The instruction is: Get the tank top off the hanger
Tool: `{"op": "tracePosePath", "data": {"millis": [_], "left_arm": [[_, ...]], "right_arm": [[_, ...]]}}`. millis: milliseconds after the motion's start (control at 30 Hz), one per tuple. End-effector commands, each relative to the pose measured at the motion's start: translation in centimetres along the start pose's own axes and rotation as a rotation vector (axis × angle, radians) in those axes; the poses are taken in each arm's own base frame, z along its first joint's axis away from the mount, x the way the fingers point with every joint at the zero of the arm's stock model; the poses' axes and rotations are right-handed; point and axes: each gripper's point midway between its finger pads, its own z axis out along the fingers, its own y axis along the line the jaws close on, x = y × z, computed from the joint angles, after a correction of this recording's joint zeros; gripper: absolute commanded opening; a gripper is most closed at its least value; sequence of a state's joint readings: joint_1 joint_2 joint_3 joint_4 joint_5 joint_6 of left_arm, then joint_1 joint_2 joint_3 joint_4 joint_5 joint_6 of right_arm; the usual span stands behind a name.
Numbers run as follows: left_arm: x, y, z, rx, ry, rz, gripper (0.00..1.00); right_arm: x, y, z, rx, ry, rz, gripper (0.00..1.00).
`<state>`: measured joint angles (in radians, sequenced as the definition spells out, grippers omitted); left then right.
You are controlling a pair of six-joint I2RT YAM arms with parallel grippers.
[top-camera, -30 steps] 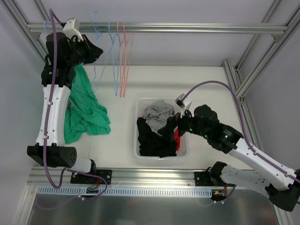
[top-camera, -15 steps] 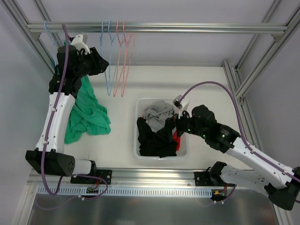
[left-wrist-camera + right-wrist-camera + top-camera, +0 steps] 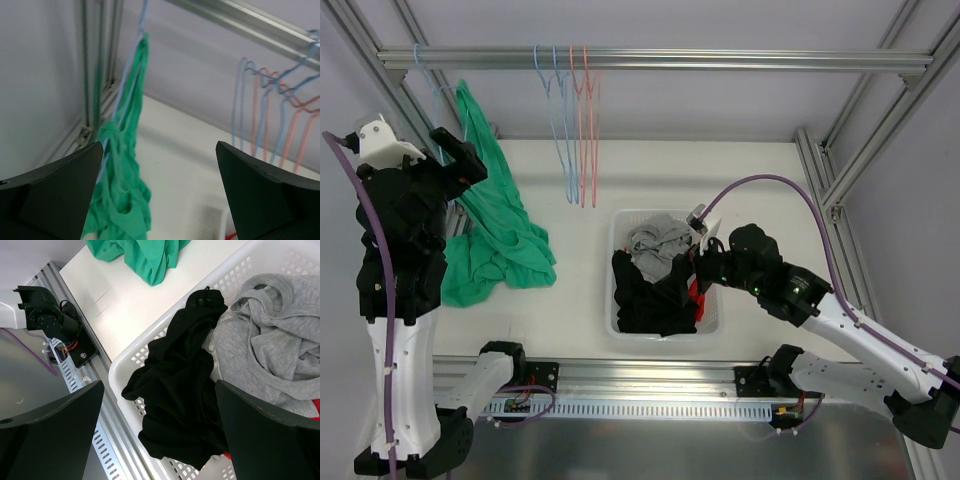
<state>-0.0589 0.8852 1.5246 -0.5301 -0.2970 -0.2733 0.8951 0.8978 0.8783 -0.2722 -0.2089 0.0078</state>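
1. Top external view gives us the green tank top at the table's far left. Its upper end hangs high near the rail, and its lower part lies heaped on the white table.
2. We see the left pincer raised just beside the hanging part of the top, on its left. From above we cannot tell whether they touch.
3. From the left wrist we see the left pincer spread wide with nothing between its fingers. The tank top hangs beyond the left finger, apart from it and seen through the left part of the gap.
4. In that view a green strap runs up along the wire of a light blue hanger, so we judge the top not yet off it.
5. We note blue hangers and pink hangers on the rail, to the right of the top.
6. We find the right pincer over the right side of the white laundry basket, well apart from the tank top. Its wrist view shows the right pincer wide and empty above a black garment and a grey garment.
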Motion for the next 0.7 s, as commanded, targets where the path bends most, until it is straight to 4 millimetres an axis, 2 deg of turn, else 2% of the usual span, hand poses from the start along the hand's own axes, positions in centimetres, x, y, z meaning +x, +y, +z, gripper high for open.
{"op": "tracePosePath", "data": {"millis": [0,33,67,100,133,167,200,267,433,467,500,567,600,633,667], "left_arm": [[3.6,5.6,1.3,-0.276,0.145,0.121,0.99],[3.4,6.4,1.4,-0.309,0.155,0.128,0.99],[4.6,6.9,2.0,-0.320,0.211,0.137,0.99],[4.5,8.3,2.2,-0.359,0.221,0.123,0.99],[4.4,8.5,2.6,-0.349,0.232,0.101,0.99],[5.2,7.7,3.5,-0.282,0.274,0.076,0.99],[4.8,8.4,3.7,-0.291,0.271,0.053,0.99],[5.2,7.6,5.1,-0.236,0.307,0.040,0.99],[4.0,7.0,6.9,-0.204,0.304,0.067,0.99],[4.5,7.2,7.9,-0.203,0.329,0.078,0.98],[3.9,6.8,8.3,-0.178,0.321,0.082,0.98],[4.6,6.5,9.9,-0.147,0.356,0.105,0.90],[4.1,6.4,10.2,-0.139,0.347,0.107,0.86],[4.5,6.6,10.8,-0.146,0.361,0.107,0.79],[4.4,6.7,11.0,-0.150,0.359,0.107,0.76]], "right_arm": [[-1.3,0.9,-0.4,-0.048,-0.055,-0.052,0.99],[-1.4,0.9,-0.5,-0.051,-0.061,-0.056,0.99],[-1.2,0.9,-0.6,-0.051,-0.058,-0.060,0.99],[-1.2,0.9,-0.5,-0.054,-0.057,-0.063,1.00],[-1.2,1.1,-0.5,-0.062,-0.056,-0.067,0.99],[-1.3,1.2,-0.5,-0.068,-0.058,-0.069,1.00],[-1.2,1.4,-0.5,-0.080,-0.054,-0.071,0.99],[-0.9,1.4,-0.4,-0.089,-0.046,-0.075,1.00],[-0.4,1.8,0.0,-0.122,-0.024,-0.093,0.99],[-0.3,1.8,0.1,-0.124,-0.019,-0.094,1.00],[-0.3,1.9,0.2,-0.133,-0.019,-0.097,0.99],[-0.1,1.9,0.6,-0.142,-0.009,-0.094,0.99],[-0.2,2.0,0.8,-0.148,-0.009,-0.097,1.00],[-0.2,2.0,0.9,-0.151,-0.005,-0.094,1.00],[0.1,2.1,1.3,-0.159,0.011,-0.089,1.00]]}}
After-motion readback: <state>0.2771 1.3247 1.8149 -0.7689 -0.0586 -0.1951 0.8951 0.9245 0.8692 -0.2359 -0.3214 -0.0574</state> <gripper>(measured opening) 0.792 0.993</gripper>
